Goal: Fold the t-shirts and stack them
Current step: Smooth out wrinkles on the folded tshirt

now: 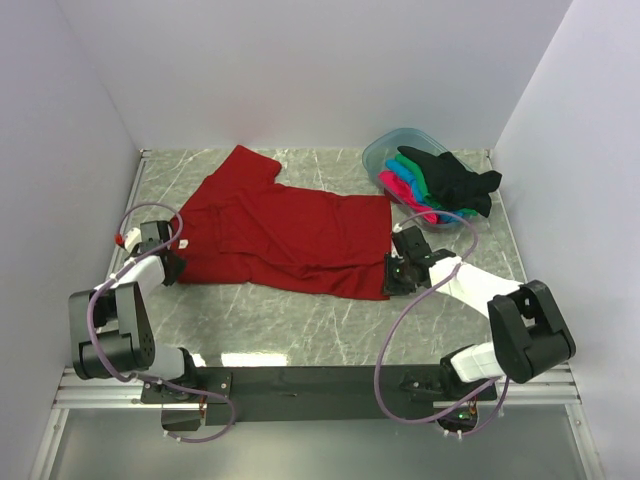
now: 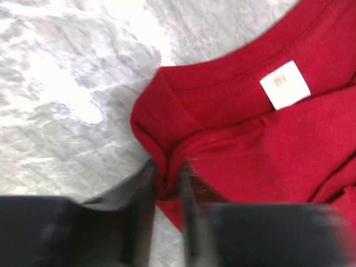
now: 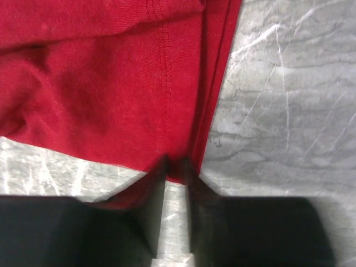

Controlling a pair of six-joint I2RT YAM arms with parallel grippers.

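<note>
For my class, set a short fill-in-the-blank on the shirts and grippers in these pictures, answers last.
1. The flat shirt on the table is ___.
2. The left gripper pinches it near its ___.
3. The other shirts lie in a clear ___.
4. The top shirt there is ___.
Missing words: red; collar; tub; black.

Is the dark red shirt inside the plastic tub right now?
No, the dark red shirt lies spread out on the table, outside the tub at the far right.
</note>
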